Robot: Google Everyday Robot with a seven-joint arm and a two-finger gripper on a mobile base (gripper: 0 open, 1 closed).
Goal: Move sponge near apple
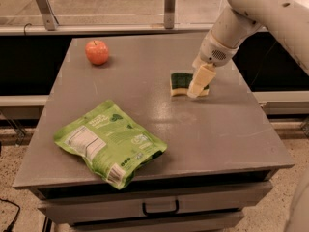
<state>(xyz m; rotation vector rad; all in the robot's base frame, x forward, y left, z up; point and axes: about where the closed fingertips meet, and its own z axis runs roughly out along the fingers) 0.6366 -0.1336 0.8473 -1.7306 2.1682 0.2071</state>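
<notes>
The sponge [181, 81], dark green on top with pale yellow foam below, lies flat on the grey table [145, 100] right of centre. My gripper [200, 81] hangs from the white arm at the upper right and sits low over the sponge's right end, covering part of it. The red-orange apple [97, 52] stands near the table's far left corner, well apart from the sponge and the gripper.
A large green snack bag [110, 141] lies at the front left of the table. A rail with two metal posts [169, 6] runs behind the table's back edge. A drawer with a handle [160, 208] is below the front edge.
</notes>
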